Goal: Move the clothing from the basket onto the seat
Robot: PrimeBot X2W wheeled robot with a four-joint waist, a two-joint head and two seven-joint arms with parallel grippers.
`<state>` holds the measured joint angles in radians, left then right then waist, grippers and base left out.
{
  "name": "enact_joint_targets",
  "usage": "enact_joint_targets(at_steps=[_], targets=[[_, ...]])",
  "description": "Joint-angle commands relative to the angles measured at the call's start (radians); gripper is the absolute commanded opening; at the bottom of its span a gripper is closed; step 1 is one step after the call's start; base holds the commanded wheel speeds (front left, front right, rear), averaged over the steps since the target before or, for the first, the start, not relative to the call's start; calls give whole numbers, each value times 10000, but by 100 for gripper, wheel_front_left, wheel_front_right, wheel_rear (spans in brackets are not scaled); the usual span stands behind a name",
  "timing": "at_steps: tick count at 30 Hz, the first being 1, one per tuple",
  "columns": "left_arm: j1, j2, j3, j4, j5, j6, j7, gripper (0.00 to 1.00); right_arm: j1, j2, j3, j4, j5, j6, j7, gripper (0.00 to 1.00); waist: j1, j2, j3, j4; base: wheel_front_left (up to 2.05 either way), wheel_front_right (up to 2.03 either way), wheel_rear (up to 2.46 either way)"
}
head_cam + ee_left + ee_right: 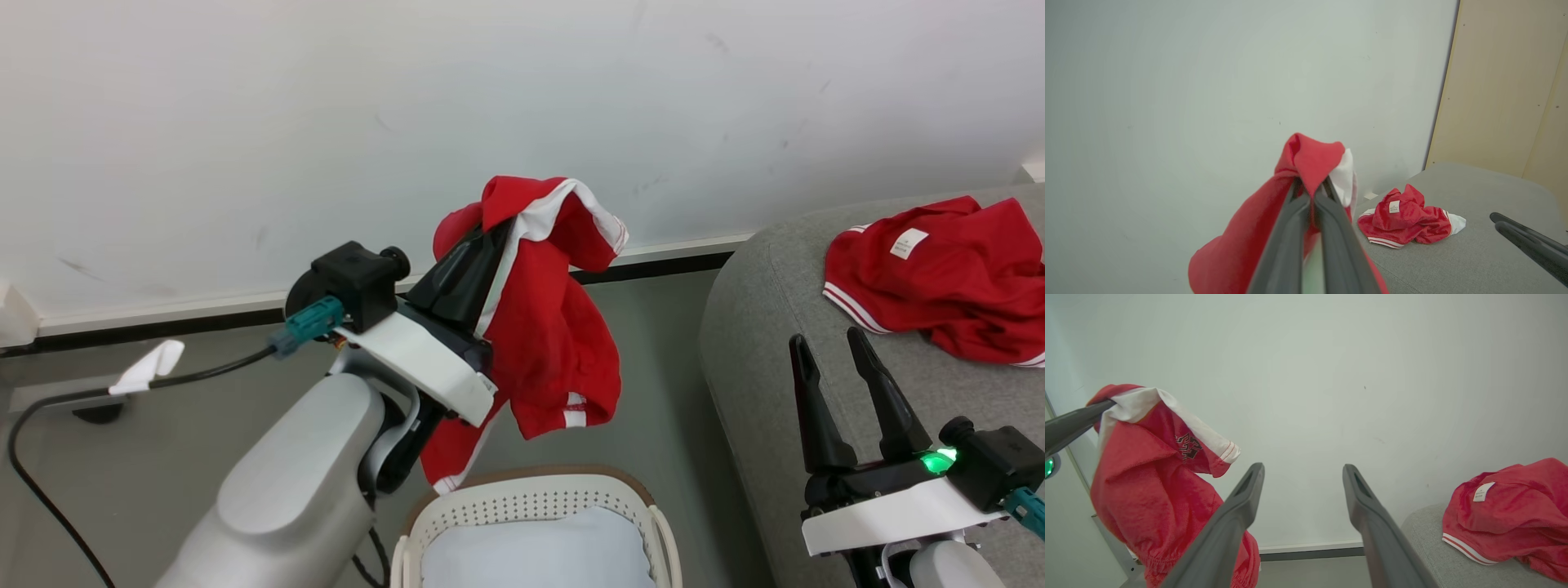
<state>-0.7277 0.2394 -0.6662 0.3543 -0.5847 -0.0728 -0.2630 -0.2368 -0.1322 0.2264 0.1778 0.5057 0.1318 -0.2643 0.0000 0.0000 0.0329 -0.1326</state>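
Left pincer [1311, 188]: my two dark fingers are clenched together on a fold of red cloth, which bunches over their tips.
Held garment [555, 327]: red with white trim, it hangs free from that single pinch. I grip it at an edge so the rest drops clear and nothing drags.
Height: it hangs above the basket, its lowest hem just over the far brown rim and, as far as I can judge, apart from it.
Basket [531, 500]: near me, under the held garment and left of the seat. Its pale bottom shows, with no other red cloth in the part I can see. Its near end is cut off.
Right pincer [826, 338]: released, with fingers spread wide and nothing between them. It is poised over the seat's left edge, which I judge keeps it out of the left arm's way.
Seat [759, 327]: a grey sofa right of the basket, with its rounded edge toward the floor [204, 408].
Second garment [939, 269]: red with white stripes and a white label facing up. It lies crumpled on the seat to the far right, apart from the right pincer.
Step in hand: carrying, I judge. The held garment is left of the seat, so a swing right is needed before I let go.
Risk: the loose cloth could catch on the right pincer's spread fingers as it crosses.
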Motion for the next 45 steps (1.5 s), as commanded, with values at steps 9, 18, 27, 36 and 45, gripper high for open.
enact_joint_targets(at_steps=[9,18,27,36,45], targets=[[86,24,-52,-10,-90,6,-25,0,-131,-199,455,152,210,-23,2,100,0,0,-26,7,0,0,0],[77,-175,-210,12,-77,-59,-25,0,-695,-658,2425,594,333,-23,4,100,0,0,-58,223,0,0,0],[101,-544,-617,32,-16,-168,-22,0,-1708,-707,4682,1703,932,-23,2,100,0,0,-215,785,0,0,0],[224,-943,-1355,-141,61,-295,199,0,-2597,-500,5979,3207,1568,-24,2,100,0,0,-371,1518,0,0,0],[529,-1212,-2078,-490,-82,-399,463,0,-2978,-413,6254,3887,1631,-23,2,100,0,0,-533,2144,0,0,0]])
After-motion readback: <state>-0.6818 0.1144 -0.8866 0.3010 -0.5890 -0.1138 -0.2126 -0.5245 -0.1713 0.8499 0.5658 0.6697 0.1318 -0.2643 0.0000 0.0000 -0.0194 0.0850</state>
